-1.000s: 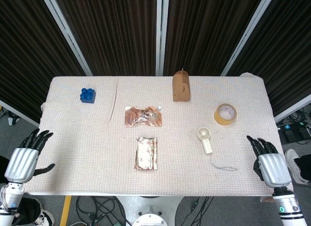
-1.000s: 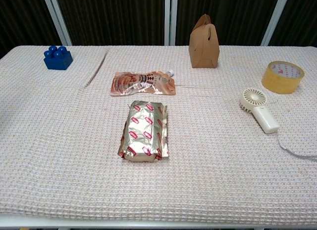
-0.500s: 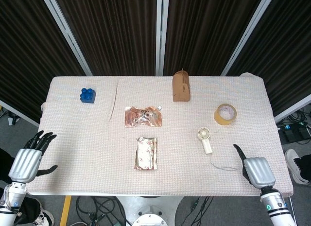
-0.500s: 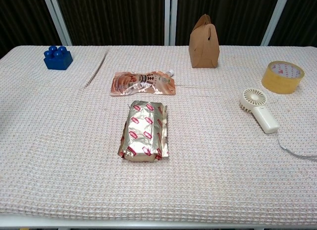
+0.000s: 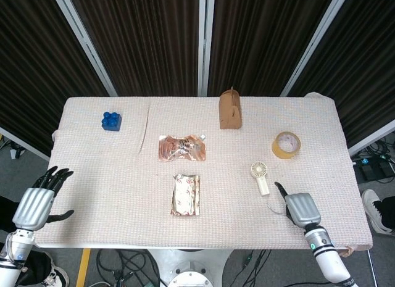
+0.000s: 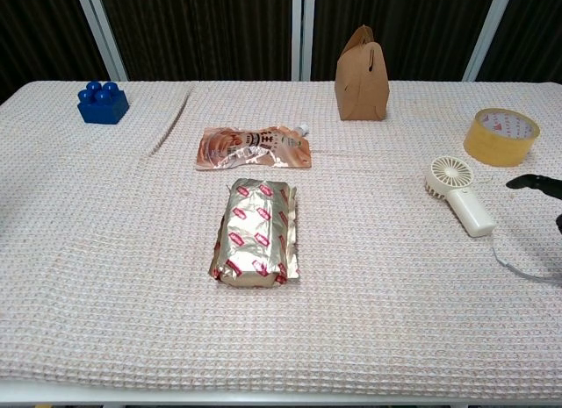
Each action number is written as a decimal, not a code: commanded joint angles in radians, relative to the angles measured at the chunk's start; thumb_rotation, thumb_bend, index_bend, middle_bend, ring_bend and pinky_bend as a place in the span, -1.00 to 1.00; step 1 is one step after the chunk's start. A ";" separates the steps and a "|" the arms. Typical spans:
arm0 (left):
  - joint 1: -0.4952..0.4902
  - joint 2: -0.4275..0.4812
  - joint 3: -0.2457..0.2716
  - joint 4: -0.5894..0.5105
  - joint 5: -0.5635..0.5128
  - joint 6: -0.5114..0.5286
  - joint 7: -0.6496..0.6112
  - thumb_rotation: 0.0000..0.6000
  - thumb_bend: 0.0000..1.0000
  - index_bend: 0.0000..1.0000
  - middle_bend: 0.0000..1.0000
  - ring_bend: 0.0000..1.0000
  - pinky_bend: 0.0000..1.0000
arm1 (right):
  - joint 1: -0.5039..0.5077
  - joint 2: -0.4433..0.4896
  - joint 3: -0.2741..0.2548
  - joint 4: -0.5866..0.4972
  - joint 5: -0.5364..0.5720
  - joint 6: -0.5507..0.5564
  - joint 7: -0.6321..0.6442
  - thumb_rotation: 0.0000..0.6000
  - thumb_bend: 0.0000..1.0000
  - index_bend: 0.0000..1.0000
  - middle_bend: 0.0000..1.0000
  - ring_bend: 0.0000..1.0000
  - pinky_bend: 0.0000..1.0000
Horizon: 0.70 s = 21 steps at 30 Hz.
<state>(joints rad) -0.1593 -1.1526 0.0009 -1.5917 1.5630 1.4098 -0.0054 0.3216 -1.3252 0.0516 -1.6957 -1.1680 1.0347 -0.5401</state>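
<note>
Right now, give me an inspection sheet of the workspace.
Surface: table with pale waffle-weave cloth, one crease at back left.
Job's things: white handheld fan lying flat, apart from the right robot hand.
Clutter: blue toy brick, copper foil pouch, gold foil packet, brown paper gift bag, yellow tape roll.
Robot hands: right over the cloth near the fan, holding nothing; left robot hand off the table edge, fingers spread.
Cables: fan's thin cord; floor cables under the table.
Surroundings: dark curtains.

A white handheld fan (image 5: pixel 260 177) lies flat, head pointing away, strap (image 5: pixel 279 211) trailing.
</note>
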 commanded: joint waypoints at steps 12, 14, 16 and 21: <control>0.000 0.018 0.006 -0.017 0.020 0.013 -0.035 1.00 -1.00 -0.75 -0.79 -0.93 -0.57 | 0.105 -0.044 0.017 -0.003 0.165 -0.069 -0.087 1.00 1.00 -1.00 0.94 0.82 0.71; 0.001 0.020 0.007 -0.018 0.024 0.017 -0.035 1.00 -1.00 -0.75 -0.79 -0.93 -0.57 | 0.117 -0.052 0.016 0.003 0.179 -0.072 -0.091 1.00 1.00 -1.00 0.94 0.83 0.71; 0.000 0.020 0.008 -0.019 0.024 0.016 -0.035 1.00 -1.00 -0.76 -0.79 -0.93 -0.57 | 0.127 -0.059 0.015 0.009 0.191 -0.072 -0.095 1.00 1.00 -1.00 0.94 0.83 0.71; 0.000 0.019 0.007 -0.018 0.023 0.017 -0.035 1.00 -1.00 -0.75 -0.79 -0.93 -0.57 | 0.145 -0.070 0.012 0.017 0.211 -0.066 -0.096 1.00 1.00 -1.00 0.94 0.82 0.71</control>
<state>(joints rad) -0.1591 -1.1334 0.0082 -1.6093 1.5860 1.4266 -0.0401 0.4661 -1.3941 0.0645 -1.6795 -0.9574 0.9681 -0.6362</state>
